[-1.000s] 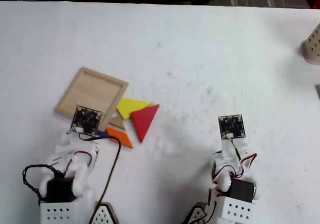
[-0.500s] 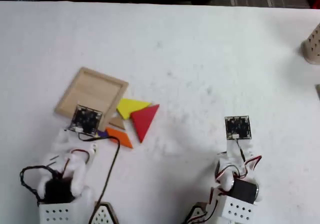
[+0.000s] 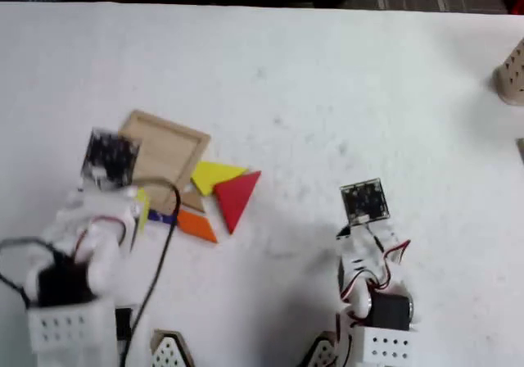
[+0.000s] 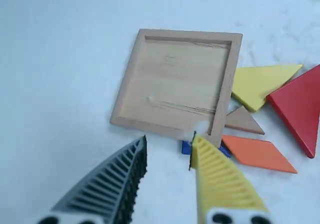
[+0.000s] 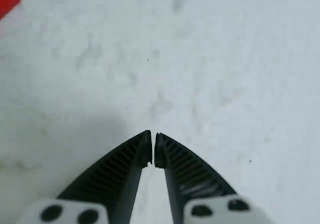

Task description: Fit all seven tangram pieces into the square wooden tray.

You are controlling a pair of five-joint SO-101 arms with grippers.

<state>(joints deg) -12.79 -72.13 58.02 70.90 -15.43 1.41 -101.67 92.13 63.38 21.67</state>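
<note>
**Desk:** Where are the tray and the pieces?

**Photographer:** The square wooden tray (image 3: 168, 142) lies turned at an angle on the white table (image 3: 327, 80), with bare wood inside. Five pieces crowd its 4 o'clock corner. A yellow triangle (image 3: 213, 174) and a red triangle (image 3: 237, 197) touch each other. With them are an orange piece (image 3: 195, 224), a small wooden triangle (image 4: 243, 122) against the rim, and a blue piece (image 4: 186, 147) partly hidden by the left gripper (image 4: 169, 144).

**Desk:** Why are they bunched there?

**Photographer:** Likely so each one is a short carry to the tray. Nothing is fitted yet.

**Desk:** And the arms?

**Photographer:** The left gripper hangs over the tray's 7 o'clock edge, pointing down, jaws apart and empty. It looks ready to pick a piece. The right gripper (image 5: 153, 146) sits low over bare table toward the tray's 4 o'clock, well apart from it, jaws together on nothing.
</note>
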